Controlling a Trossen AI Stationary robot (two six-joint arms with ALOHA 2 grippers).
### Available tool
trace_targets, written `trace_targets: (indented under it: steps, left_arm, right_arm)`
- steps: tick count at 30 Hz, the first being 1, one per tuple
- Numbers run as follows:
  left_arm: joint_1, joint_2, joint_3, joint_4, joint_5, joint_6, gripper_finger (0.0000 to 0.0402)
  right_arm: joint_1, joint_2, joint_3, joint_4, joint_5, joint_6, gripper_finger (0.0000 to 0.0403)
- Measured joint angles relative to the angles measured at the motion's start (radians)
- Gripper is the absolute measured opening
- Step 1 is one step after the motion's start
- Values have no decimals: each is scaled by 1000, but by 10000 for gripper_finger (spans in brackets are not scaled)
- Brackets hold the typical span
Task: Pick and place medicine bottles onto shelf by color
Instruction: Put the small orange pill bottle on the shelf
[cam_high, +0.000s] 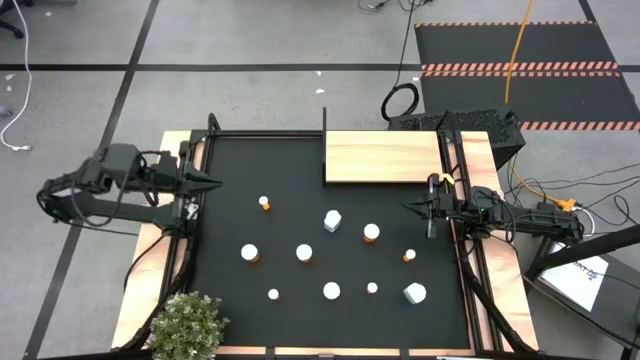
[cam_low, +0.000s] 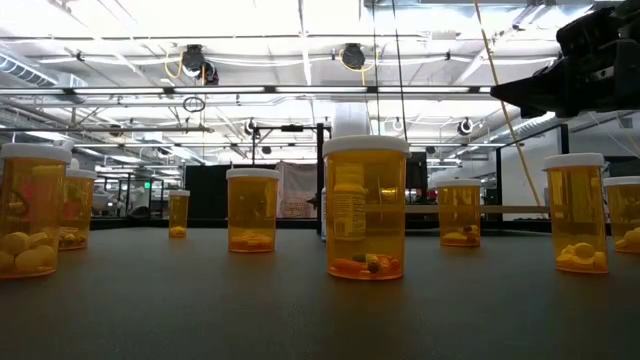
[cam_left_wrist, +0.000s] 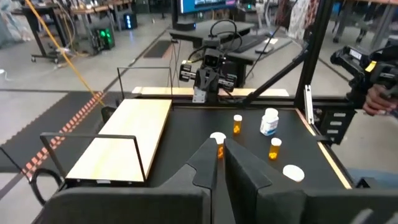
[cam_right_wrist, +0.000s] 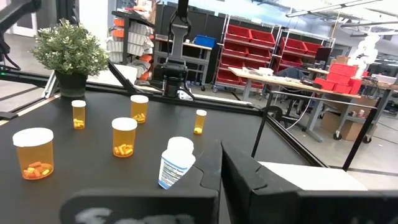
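Nothing picked yet: bottles (cam_high: 304, 252) all on the mat, shelf (cam_high: 383, 157) bare. Left gripper (cam_high: 212, 183) and right gripper (cam_high: 410, 208) jaws closed, empty; next, open over one.

the mat (cam_high: 300, 190) filling the middle of the frame is black. the shelf (cam_high: 382, 157) at upper centre is pale wood with faint grain. the medicine bottles (cam_low: 365, 207) are clear orange with white caps; two bottles are white with printed labels. the plant (cam_high: 187, 325), lower left, is grey-green.
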Motion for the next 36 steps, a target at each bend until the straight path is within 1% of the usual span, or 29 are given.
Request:
trace_targets:
  steps: [4, 7, 10, 13, 21, 29, 31, 34, 36]
  left_arm:
    - [0, 100, 143, -104, 0, 10, 31]
    - [0, 167, 227, -168, 0, 9, 30]
    - [0, 221, 287, -215, 0, 12, 31]
    - [0, 260, 313, -250, -3, 14, 31]
    - [0, 353, 316, -270, -53, -9, 31]
    - [0, 394, 230, -267, -55, -4, 31]
    - [0, 396, 204, -234, -68, -52, 31]
    - [-5, 396, 169, -169, -117, -142, 31]
    - [-17, 396, 145, -127, -145, -143, 31]
  right_arm:
    - [0, 0, 0, 0, -1, 7, 0]
    - [0, 0, 0, -1, -1, 47, 0]
    - [0, 0, 0, -2, -1, 91, 0]
    - [0, 0, 0, -3, -1, 135, 0]
    - [0, 0, 0, -4, -1, 216, 0]
    - [0, 0, 0, -5, -1, 241, 0]
    - [0, 0, 1, -5, 0, 267, 0]
    - [0, 11, 15, -6, 16, 310, 0]
    - [0, 30, 30, -8, 18, 336, 0]
